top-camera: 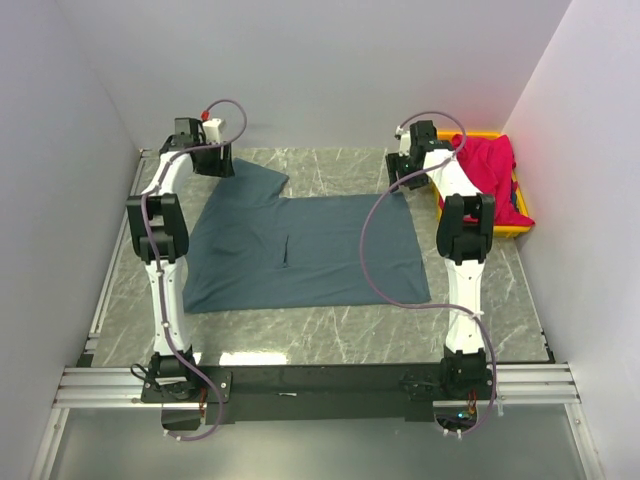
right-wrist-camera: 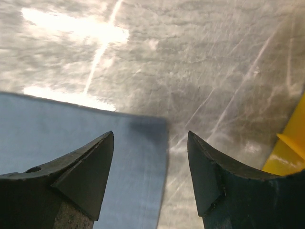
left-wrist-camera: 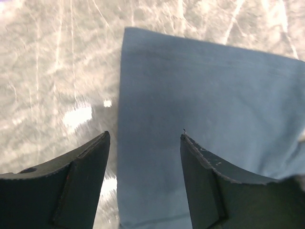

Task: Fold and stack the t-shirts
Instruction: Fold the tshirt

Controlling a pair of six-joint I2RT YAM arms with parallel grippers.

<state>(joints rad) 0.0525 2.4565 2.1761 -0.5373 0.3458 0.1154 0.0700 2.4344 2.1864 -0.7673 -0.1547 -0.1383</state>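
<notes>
Slate-grey t-shirt (top-camera: 300, 250) is lying flat beneath our left gripper (left-wrist-camera: 145, 157) and right gripper (right-wrist-camera: 151, 157), both gaping empty at its edges; we are judging that uneven pinches are risking a skewed fold.

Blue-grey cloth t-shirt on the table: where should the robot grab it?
Pinch the dark blue-grey cloth t-shirt at its far corners, coming down from above. It lies flat, so only edges offer a pinch, and the left hand and right hand are open over them.
</notes>
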